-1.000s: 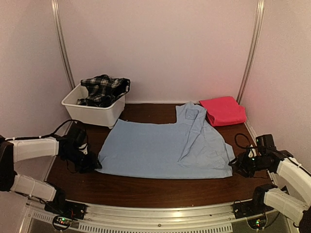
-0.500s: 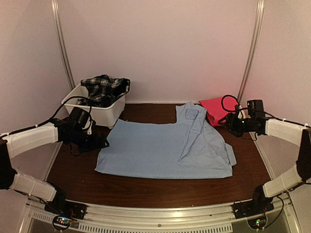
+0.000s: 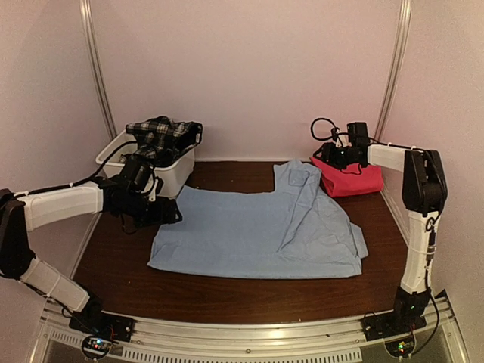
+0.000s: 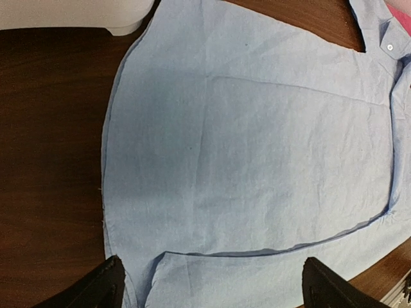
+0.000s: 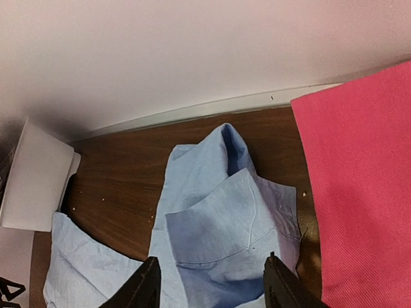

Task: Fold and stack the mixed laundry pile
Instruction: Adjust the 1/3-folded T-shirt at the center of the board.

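Note:
A light blue collared shirt [image 3: 257,231] lies spread flat on the brown table, a sleeve toward the back. My left gripper [image 3: 168,214] hovers over the shirt's left edge, open, with only a folded hem [image 4: 257,160] below its jaws [image 4: 215,285]. A bright pink-red cloth [image 3: 354,180] lies folded at the back right. My right gripper [image 3: 327,155] hangs beside it, above the sleeve's end, open and empty [image 5: 215,282]. The pink-red cloth [image 5: 366,179] fills the right of that view. A black-and-white plaid garment [image 3: 160,136] is heaped in the tub.
The white plastic tub [image 3: 155,179] stands at the back left, close to my left arm; its base shows in the left wrist view [image 4: 64,13]. Walls close the back and sides. A metal rail [image 3: 242,344] runs along the front edge, past bare table [image 3: 227,295].
My left arm moved from the shirt's near-left corner toward the back and its jaws opened. My right arm swung from the near-right corner to the back, over the sleeve's end beside the pink-red cloth.

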`<state>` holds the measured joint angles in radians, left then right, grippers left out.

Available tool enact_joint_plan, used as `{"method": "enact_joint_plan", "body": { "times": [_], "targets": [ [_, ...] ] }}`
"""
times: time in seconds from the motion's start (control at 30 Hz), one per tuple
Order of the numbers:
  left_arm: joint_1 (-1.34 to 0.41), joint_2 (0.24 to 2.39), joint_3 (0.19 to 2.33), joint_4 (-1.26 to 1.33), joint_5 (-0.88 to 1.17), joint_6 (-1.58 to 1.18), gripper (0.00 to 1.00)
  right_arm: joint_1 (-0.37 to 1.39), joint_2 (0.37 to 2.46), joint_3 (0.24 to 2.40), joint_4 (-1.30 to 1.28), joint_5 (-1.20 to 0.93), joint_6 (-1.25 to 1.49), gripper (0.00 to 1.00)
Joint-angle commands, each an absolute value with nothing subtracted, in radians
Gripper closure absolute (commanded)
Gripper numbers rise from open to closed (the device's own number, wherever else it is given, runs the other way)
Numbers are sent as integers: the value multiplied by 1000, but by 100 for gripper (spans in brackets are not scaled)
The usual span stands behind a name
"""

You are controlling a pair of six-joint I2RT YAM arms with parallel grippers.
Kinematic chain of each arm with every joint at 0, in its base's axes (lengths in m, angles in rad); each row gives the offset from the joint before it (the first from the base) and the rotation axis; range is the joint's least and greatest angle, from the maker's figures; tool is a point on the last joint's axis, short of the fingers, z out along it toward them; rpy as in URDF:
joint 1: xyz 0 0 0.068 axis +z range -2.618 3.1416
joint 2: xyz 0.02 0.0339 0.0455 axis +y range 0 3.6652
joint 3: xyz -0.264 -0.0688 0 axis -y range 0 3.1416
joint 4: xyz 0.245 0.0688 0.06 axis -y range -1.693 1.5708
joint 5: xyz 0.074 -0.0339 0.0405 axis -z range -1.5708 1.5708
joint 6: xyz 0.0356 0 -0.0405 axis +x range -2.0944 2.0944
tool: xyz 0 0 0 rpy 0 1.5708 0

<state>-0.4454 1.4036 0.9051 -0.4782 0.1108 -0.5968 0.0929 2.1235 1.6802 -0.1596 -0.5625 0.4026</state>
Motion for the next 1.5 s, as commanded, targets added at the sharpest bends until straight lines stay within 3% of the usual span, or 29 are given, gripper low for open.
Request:
{"method": "enact_joint_plan", "body": {
  "times": [0.0, 0.33, 0.47, 0.53, 0.67, 0.73, 0.83, 0.87, 1.23, 1.43, 1.47],
  "targets": [
    [-449, 1417, 938, -445, 121, -570, 2, 112, 2232, 1813, -290, -502, 327, 46],
    [-449, 1409, 942, -471, 113, -536, 2, 145, 2339, 1954, -453, -335, 252, 43],
    [-449, 1400, 960, -492, 93, -522, 2, 152, 2334, 1944, -454, -301, 243, 35],
    [-449, 1395, 963, -492, 92, -522, 2, 156, 2340, 1958, -475, -284, 236, 38],
    [-449, 1387, 961, -494, 91, -524, 2, 158, 2347, 1967, -509, -226, 234, 34],
    [-449, 1383, 959, -494, 89, -526, 2, 158, 2351, 1970, -518, -257, 227, 52],
    [-449, 1378, 964, -494, 87, -526, 2, 158, 2317, 1944, -508, -317, 239, 94],
    [-449, 1376, 968, -494, 85, -526, 2, 159, 2287, 1917, -490, -343, 251, 100],
    [-449, 1418, 1023, -455, 65, -508, 2, 313, 1902, 1496, -190, -387, 427, 100],
    [-448, 1459, 1068, -431, 35, -504, 2, 486, 1838, 1314, 10, -363, 623, 96],
    [-448, 1467, 1076, -432, 30, -501, 2, 520, 1833, 1296, 36, -365, 642, 90]
  ]
}}
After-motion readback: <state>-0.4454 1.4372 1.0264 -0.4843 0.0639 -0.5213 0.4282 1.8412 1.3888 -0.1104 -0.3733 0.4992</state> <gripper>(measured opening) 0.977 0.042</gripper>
